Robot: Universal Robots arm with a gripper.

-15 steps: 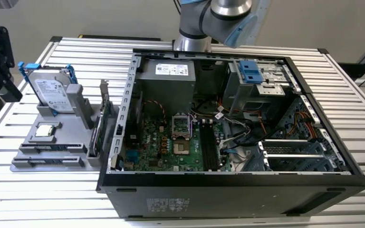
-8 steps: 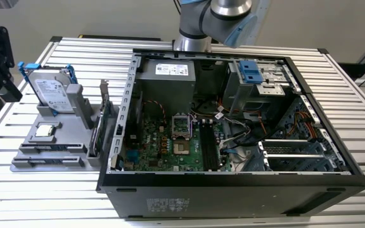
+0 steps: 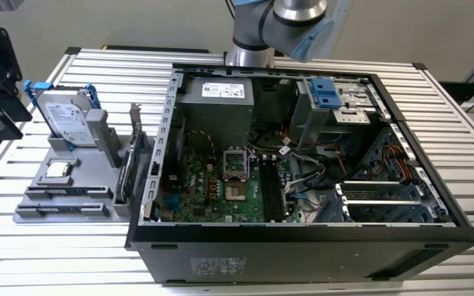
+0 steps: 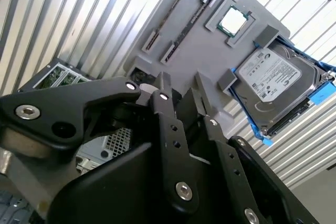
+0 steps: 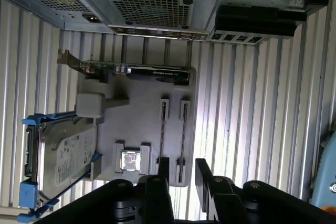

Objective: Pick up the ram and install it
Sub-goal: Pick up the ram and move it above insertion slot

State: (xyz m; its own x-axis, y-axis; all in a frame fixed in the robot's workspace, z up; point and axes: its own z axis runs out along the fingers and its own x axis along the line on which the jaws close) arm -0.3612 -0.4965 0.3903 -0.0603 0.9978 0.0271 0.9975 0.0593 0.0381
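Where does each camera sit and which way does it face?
Exterior view: off the arm, looking down into the open computer case beside the grey tray; arm at top.
First wrist view: on the wrist, facing tray and ram past the open end effector.
Second wrist view: likewise, from another angle.
Shared: tray, hard drive, end effector.

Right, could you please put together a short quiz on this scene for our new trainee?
1. True or false: the black two-fingered claw is shut on a long, thin dark ram stick.
2. In the first wrist view, the two ram sticks sit: A) in the grey moulded parts tray; B) inside the blue plastic frame; C) in the claw.
3. What rests in that blue plastic frame?
Key: 1 false, the claw is open and empty; 2 A; 3 the silver hard drive.
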